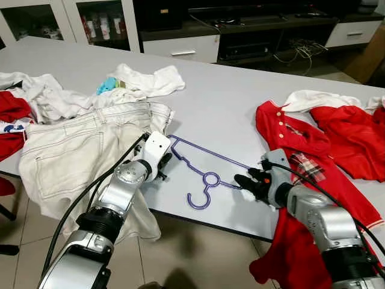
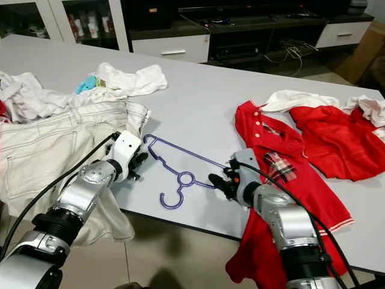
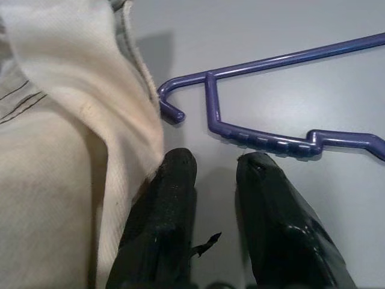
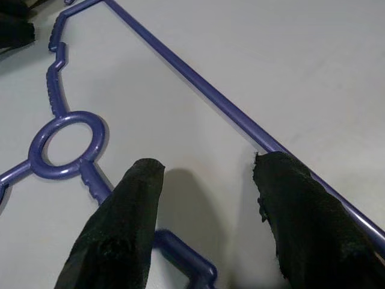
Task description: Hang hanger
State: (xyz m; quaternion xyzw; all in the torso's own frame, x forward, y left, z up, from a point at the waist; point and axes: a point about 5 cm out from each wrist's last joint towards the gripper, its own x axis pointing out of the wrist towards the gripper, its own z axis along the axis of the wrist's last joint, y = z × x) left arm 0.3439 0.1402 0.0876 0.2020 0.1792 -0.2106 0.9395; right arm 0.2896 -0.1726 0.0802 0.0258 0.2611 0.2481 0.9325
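A purple plastic hanger (image 1: pixel 211 153) lies flat on the grey table (image 1: pixel 222 90), its hook toward the front edge. My left gripper (image 1: pixel 163 165) rests low at the hanger's left end, beside the cream trousers (image 1: pixel 78 150). In the left wrist view its fingers (image 3: pixel 177 180) stand open just short of the hanger (image 3: pixel 264 142), one finger against the trouser cloth. My right gripper (image 1: pixel 243 180) sits at the hanger's right end. In the right wrist view it (image 4: pixel 210 162) is open, its fingers on either side of that corner of the hanger (image 4: pixel 198 82), holding nothing.
A red shirt (image 1: pixel 301 150) drapes over the table's front edge beside my right arm, with more red and white clothes (image 1: pixel 355 138) beyond it. White garments (image 1: pixel 144 81) and a mixed pile (image 1: pixel 24 102) lie to the left. Cabinets (image 1: pixel 180 45) stand behind the table.
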